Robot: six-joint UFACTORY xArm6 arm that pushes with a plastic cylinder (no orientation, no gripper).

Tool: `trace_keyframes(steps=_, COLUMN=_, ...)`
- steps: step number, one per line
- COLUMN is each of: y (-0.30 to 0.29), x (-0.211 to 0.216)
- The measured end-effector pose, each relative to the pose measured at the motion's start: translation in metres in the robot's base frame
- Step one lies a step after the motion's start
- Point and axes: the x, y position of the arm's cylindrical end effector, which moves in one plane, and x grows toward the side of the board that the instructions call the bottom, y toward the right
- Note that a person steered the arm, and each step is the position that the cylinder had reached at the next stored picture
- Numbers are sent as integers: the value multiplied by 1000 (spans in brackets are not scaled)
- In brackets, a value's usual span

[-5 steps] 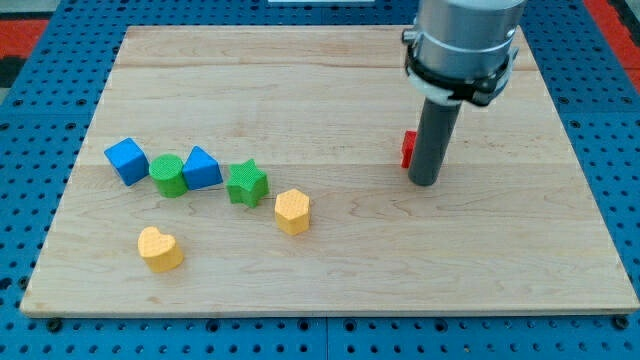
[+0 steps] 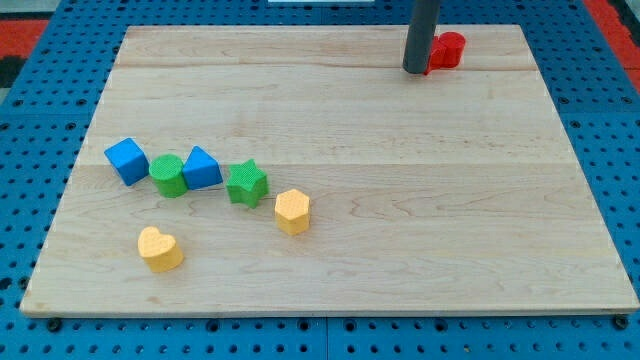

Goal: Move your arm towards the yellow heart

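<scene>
The yellow heart (image 2: 159, 248) lies on the wooden board (image 2: 400, 260) near the view's bottom left. My tip (image 2: 416, 70) is at the view's top, right of centre, far from the heart. It stands against the left side of a red block (image 2: 446, 50); I cannot tell whether they touch. A yellow hexagon (image 2: 292, 211) lies right of the heart.
A row of blocks sits above the heart: a blue cube (image 2: 127, 160), a green cylinder (image 2: 168, 175), a blue triangular block (image 2: 202, 167) and a green star (image 2: 246, 184). Blue pegboard (image 2: 610, 150) surrounds the board.
My tip has moved from the board's right middle up to its top edge. The red block now lies at the top beside the tip, no longer at mid-board.
</scene>
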Motion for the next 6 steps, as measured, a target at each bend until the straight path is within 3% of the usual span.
trace_keyframes(steps=1, y=0, x=136)
trace_keyframes(steps=2, y=-38, x=260)
trace_keyframes(steps=3, y=-111, x=327)
trace_keyframes(steps=5, y=-373, x=315)
trace_keyframes(steps=6, y=-358, x=267)
